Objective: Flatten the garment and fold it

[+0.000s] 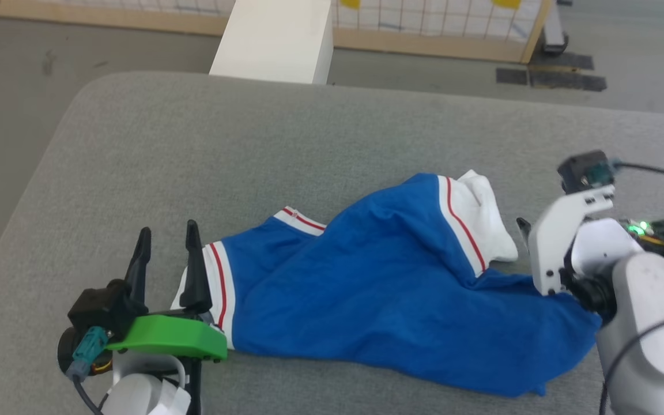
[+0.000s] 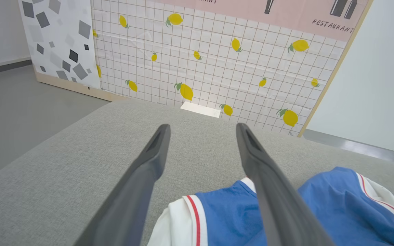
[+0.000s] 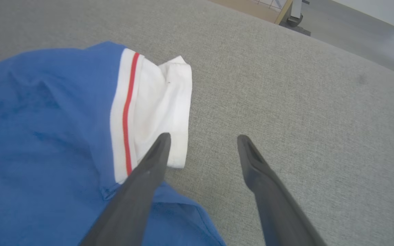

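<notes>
Left gripper (image 1: 168,227) at near left, well above the worktop (image 1: 193,144). Jaws spread wide, nothing between them. In the left wrist view its right finger (image 2: 272,191) crosses in front of the garment's blue body; whether it touches the cloth, can't tell.

Right gripper (image 3: 203,136) at near right, jaws also apart, grey fabric, blue cloth and the edge of the white sleeve showing between them. Its left finger (image 3: 139,191) overlaps the garment's blue body and the edge of the white sleeve (image 3: 162,99); contact unclear. Holding nothing.

Garment (image 1: 378,276) lies on the near half of the worktop, stretched between the two grippers. Rumpled and creased, not flat, not folded. Blue body uppermost. White cuff with red stripe (image 1: 219,282) at its left end just beside the left gripper. White sleeve at the right end bunched up beyond the red-and-white trim (image 1: 460,225), near the right gripper. Bottom right corner of the blue cloth runs under the right arm (image 1: 649,323).

Further out the worktop is grey woven fabric with a rounded far left corner. Beyond its far edge stands a white block (image 1: 274,40), then grey floor (image 1: 9,115) with dark patches (image 1: 551,78). Furthest back, a wood-framed panel (image 2: 217,58) with a grid and lemon print.
</notes>
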